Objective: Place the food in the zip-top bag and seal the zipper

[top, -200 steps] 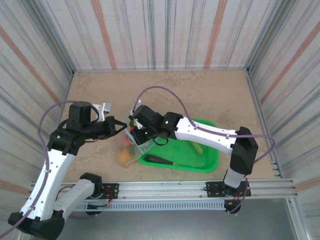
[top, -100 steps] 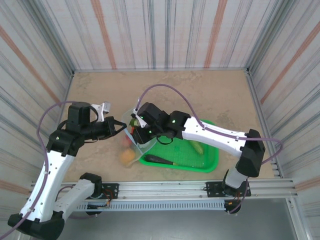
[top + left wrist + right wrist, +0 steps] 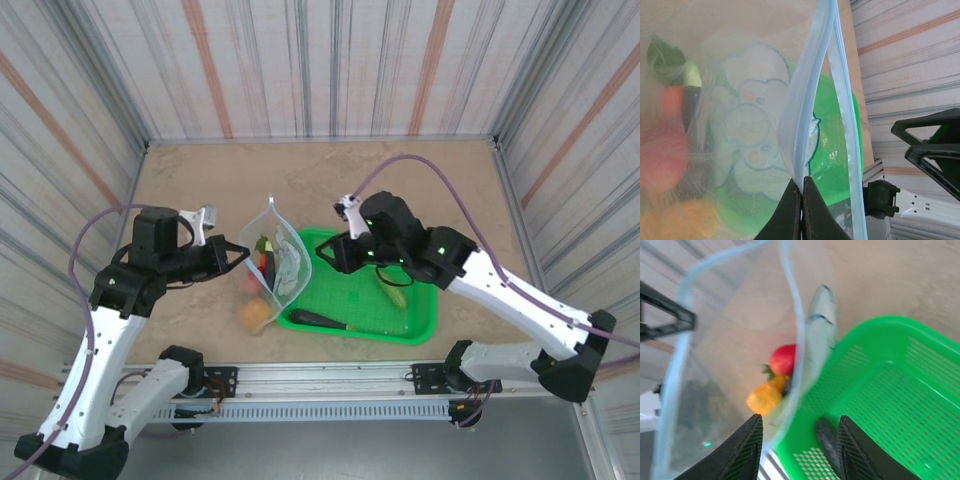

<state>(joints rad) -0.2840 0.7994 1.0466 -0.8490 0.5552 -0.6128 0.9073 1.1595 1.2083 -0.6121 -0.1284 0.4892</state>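
The clear zip-top bag (image 3: pixel 284 268) stands beside the basket's left end, mouth up. My left gripper (image 3: pixel 237 258) is shut on its pale blue zipper strip (image 3: pixel 812 90), pinching one lip (image 3: pixel 801 192). Inside the bag lie a red apple (image 3: pixel 783 358), an orange fruit (image 3: pixel 762 396) and an orange-red carrot (image 3: pixel 672 100). My right gripper (image 3: pixel 335 251) hangs open and empty over the basket's left part, just right of the bag mouth (image 3: pixel 800 450). A dark eggplant (image 3: pixel 320 320) and a green cucumber (image 3: pixel 393 293) lie in the basket.
The green mesh basket (image 3: pixel 425 320) sits right of the bag near the front rail. Striped walls close in the table on three sides. Bare tabletop (image 3: pixel 330 180) stretches behind the bag and basket.
My right gripper has drawn back from the bag's mouth to the right, over the basket, and is open. The bag's mouth is now in clear view. The left gripper has kept its hold.
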